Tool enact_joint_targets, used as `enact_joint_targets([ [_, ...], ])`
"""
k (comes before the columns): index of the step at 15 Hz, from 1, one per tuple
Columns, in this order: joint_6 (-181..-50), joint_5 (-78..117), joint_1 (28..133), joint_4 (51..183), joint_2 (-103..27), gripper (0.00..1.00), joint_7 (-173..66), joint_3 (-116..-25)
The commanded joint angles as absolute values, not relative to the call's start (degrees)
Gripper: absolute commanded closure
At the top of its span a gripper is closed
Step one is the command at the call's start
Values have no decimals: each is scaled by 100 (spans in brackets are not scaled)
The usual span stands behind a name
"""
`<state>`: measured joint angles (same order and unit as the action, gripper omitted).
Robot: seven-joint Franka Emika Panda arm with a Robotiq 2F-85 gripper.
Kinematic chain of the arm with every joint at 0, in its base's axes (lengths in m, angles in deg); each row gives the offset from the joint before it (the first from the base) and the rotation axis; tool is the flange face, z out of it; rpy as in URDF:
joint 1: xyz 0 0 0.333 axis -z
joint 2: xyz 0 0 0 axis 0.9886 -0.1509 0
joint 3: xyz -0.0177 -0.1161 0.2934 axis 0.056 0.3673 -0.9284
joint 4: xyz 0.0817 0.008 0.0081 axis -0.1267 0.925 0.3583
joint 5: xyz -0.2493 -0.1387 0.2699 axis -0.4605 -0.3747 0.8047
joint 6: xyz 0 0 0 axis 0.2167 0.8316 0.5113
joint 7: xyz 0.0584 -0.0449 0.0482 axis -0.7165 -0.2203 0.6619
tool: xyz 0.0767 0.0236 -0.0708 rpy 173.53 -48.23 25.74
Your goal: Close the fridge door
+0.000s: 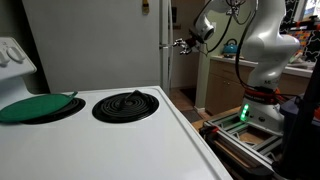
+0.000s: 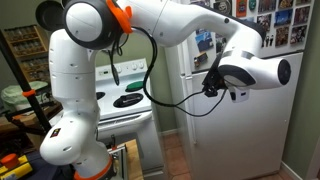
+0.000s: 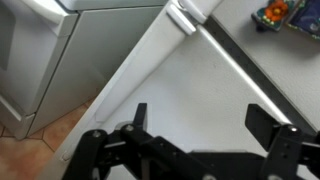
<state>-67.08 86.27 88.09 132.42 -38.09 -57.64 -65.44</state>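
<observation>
The fridge door [image 2: 245, 135] is the white lower front panel of the big white fridge, below a freezer door covered in magnets. My gripper [image 2: 213, 84] is in front of its upper left part. In an exterior view the gripper [image 1: 181, 44] sits just past the fridge's front edge [image 1: 163, 60]. In the wrist view the plain white door [image 3: 170, 70] fills the frame behind my open, empty jaws [image 3: 200, 118]. A dark seam and a white handle [image 3: 181, 19] run above. I cannot tell whether the door is fully flush.
A white stove top [image 1: 110, 145] with a black coil burner [image 1: 125, 105] and a green lid [image 1: 38, 106] is in the foreground. The stove [image 2: 125, 100] stands beside the fridge. A beige cabinet [image 1: 222, 85] and my base [image 1: 262, 105] stand opposite.
</observation>
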Motion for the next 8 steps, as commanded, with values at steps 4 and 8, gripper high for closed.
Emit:
enact_joint_targets([
  [4,-6043,6881,9095,13520,-2741,0,-4477,-6364],
  [8,-6091,6371,9183,13694,-2233,0,-3718,-6348],
])
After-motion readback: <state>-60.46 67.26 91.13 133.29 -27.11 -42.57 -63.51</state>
